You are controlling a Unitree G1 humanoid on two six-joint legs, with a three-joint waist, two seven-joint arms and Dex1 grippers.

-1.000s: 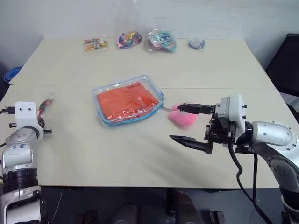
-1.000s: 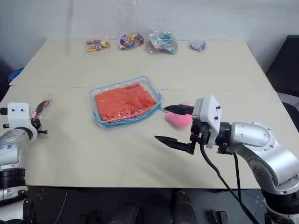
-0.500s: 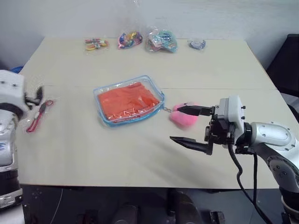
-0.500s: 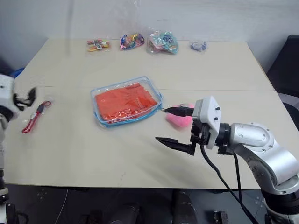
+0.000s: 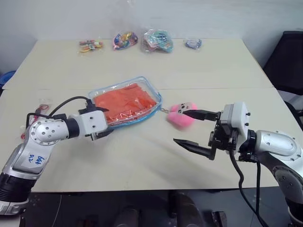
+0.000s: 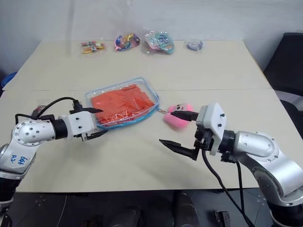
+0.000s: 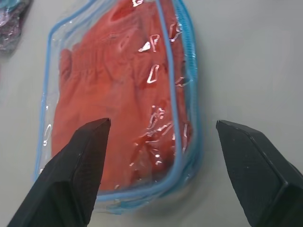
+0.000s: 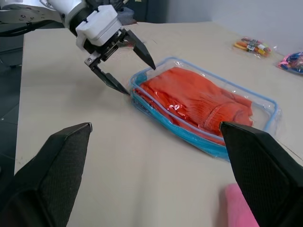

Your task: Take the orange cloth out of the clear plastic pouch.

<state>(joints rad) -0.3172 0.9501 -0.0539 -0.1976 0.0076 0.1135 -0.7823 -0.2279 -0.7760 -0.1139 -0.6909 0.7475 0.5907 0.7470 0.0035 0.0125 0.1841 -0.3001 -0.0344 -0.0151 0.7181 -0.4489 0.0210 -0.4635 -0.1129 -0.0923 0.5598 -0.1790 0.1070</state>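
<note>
Lying flat mid-surface (image 5: 142, 156), the clear plastic pouch (image 5: 125, 100) encloses the orange cloth (image 5: 124, 101). The left pincer (image 5: 105, 122), released, is placed at its near corner; the right pincer (image 5: 191, 128), released, beside its pink charm (image 5: 180, 116). Unpinned, the slick pouch may be dragged instead of opened.

A pale beige bench (image 5: 142, 161) carries everything. Along its far edge, from eleven to one o'clock, lie four small clear bags: a yellow-orange one (image 5: 90, 45), a multicoloured one (image 5: 125, 39), a larger teal-pink one (image 5: 158, 40), and a small bluish one (image 5: 192, 44). A small red-handled item (image 5: 41, 105) lies at nine o'clock.
</note>
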